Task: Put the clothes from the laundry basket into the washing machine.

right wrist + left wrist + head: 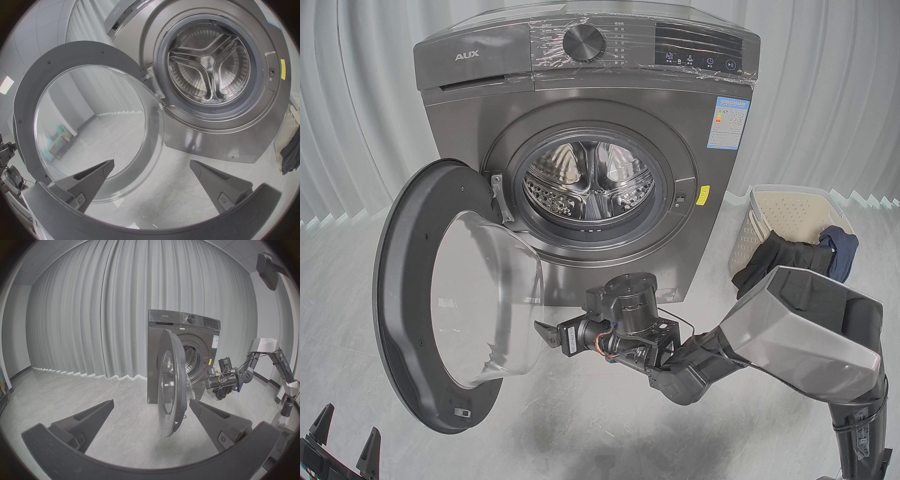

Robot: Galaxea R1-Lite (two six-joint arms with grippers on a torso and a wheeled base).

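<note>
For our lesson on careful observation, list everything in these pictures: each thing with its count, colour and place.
washing machine: one, dark grey, centre, on the floor.
door: one, dark grey rim, clear bowl, swung open at the robot's left of the opening.
drum: one, silver, inside the opening.
laundry basket: one, cream, on the floor at the robot's right of the machine.
black garment: one, draped over the basket's near rim.
dark blue garment: one, over the rim beside the black one.
curtain: one, pale grey, behind the machine.
floor: grey, marbled.
left gripper: one, black, jaws open, low at the robot's left.
right gripper: one, black, jaws open, low before the machine.
</note>
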